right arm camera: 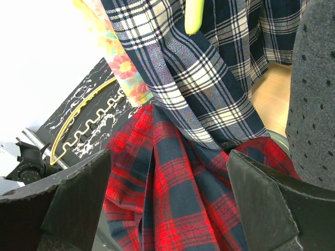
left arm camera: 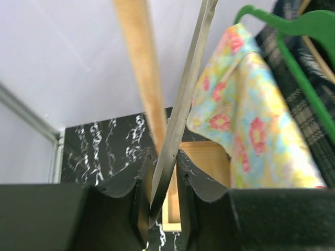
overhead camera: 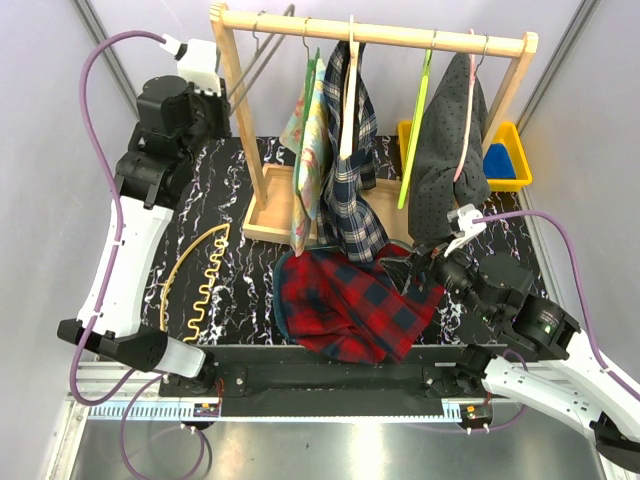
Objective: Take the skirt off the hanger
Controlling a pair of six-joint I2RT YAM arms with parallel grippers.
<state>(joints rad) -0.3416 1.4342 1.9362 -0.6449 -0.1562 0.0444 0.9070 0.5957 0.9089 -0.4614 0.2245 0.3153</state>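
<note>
Red-and-navy plaid skirt (overhead camera: 350, 305) lies heaped on the near middle of the black white-veined table (overhead camera: 250, 175), its front edge at the table's near rim; no hanger shows in or on it, so I judge it already free. The right gripper (right arm camera: 168, 157) hangs at the skirt's far right edge with jaws spread wide and nothing between them but the cloth below; whether the fingers touch the fabric I cannot tell.

To the left on the table, well apart from the skirt, lies a gold wire hanger with a wavy lower bar (overhead camera: 205, 275), flat and untouched.

Farther back stands the pale wooden clothes rack (overhead camera: 380, 35); it carries a floral cloth on a green hanger (left arm camera: 246, 115), a navy-and-white plaid garment (overhead camera: 350, 190) and a grey dotted garment (overhead camera: 450, 150); a yellow bin (overhead camera: 515, 160) sits behind on the right.

At the rack's left end the left gripper (left arm camera: 162, 162) is raised with jaws narrowed about a bare grey metal hanger (left arm camera: 183, 104); the bar runs straight between the fingers, but whether they pinch it I cannot tell.

Step in hand, as I read it: handling the empty hanger, with the removal itself done. The next move calls for a sure hold on that thin bar, and for keeping it off the floral cloth just beside.
</note>
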